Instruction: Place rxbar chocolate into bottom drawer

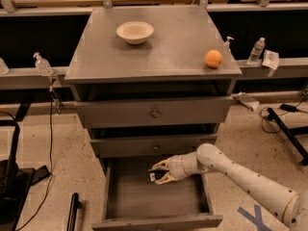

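The bottom drawer (159, 222) is pulled open, showing a plain grey floor. My gripper (155, 173) reaches in from the right, low over the drawer's back part, just under the middle drawer. Its two pale fingers (159, 165) are closed around the rxbar chocolate (151, 176), a small dark bar with white markings. The bar sits at or just above the drawer floor; I cannot tell whether it touches.
A white bowl (135, 32) and an orange fruit (213, 58) stand on the cabinet top. The two upper drawers (155, 113) with round knobs are shut. A dispenser bottle (42, 64) hangs left, and cables and a stand leg (288, 131) lie right.
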### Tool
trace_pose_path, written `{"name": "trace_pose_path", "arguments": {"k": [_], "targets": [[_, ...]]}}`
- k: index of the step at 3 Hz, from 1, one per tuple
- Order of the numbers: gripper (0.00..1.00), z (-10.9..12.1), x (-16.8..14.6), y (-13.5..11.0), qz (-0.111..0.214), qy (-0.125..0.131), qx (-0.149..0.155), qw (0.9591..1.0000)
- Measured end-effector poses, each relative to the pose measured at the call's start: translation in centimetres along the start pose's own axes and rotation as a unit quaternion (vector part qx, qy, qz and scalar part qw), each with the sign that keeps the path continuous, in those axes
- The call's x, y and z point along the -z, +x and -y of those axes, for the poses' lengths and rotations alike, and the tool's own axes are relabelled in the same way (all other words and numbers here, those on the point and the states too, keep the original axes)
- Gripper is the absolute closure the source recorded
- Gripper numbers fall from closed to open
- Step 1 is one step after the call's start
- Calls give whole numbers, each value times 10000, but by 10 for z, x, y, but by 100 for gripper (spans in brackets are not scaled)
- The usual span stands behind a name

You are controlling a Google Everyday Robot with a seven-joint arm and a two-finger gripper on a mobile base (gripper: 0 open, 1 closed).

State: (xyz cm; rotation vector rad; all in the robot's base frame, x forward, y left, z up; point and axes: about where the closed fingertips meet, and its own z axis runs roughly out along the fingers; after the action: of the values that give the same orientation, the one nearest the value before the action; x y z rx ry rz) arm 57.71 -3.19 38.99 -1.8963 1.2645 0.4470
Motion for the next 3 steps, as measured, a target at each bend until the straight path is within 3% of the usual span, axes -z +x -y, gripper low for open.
{"name": "trace_pose_path", "arguments": {"k": [1, 2, 3], "targets": [[100, -22, -26, 29, 55, -154, 263, 9995], [100, -22, -26, 29, 56, -155, 263, 9995], [100, -30, -37, 66, -142, -203, -27, 9997]]}}
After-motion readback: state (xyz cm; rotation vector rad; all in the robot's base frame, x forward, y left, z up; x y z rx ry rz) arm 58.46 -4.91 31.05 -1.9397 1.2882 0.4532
